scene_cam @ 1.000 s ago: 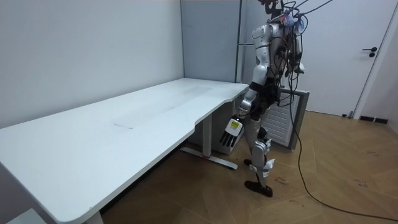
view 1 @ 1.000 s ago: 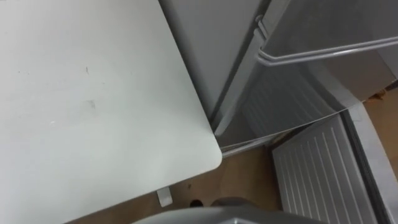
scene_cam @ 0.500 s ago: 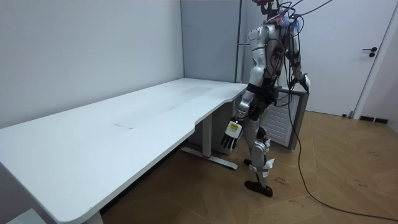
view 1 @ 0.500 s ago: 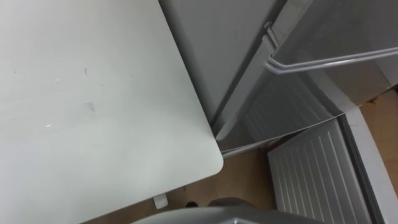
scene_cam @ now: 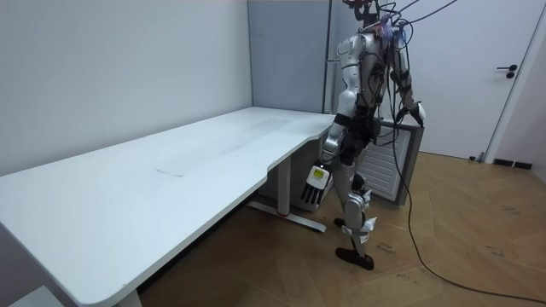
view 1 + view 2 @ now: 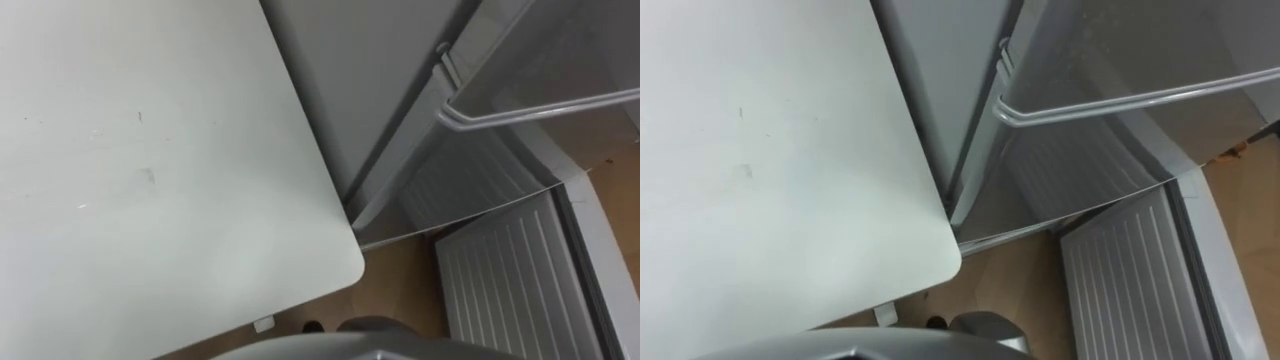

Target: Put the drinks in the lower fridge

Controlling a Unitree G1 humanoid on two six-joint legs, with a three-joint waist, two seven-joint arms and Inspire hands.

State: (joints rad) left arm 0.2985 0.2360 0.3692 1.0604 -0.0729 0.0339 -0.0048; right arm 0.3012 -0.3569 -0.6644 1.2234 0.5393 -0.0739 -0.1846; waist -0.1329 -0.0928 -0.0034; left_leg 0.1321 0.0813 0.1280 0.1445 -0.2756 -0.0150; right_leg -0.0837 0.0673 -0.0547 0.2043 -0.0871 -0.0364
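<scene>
Change: the eye views have slid a little, which is the camera's own shift. In the room view the right arm, close to the body a second ago, now reaches down to the open door.
Table [image 6: 150, 150]: white, its rounded corner at the robot's left. The robot stands at its end, facing the fridge.
Left hand [image 5: 315, 183]: hangs low beside the table's edge, fingers straight and apart.
Fridge [image 6: 370, 70]: grey, just beside the table.
Handle [image 6: 540, 108]: metal rail across the upper door.
Lower fridge door [image 6: 510, 285]: stands open, ribbed white face showing.
Right hand [image 5: 419, 115]: at that door's top edge; whether it is apart or closed cannot be told.
Drinks: cannot tell where they are.
</scene>
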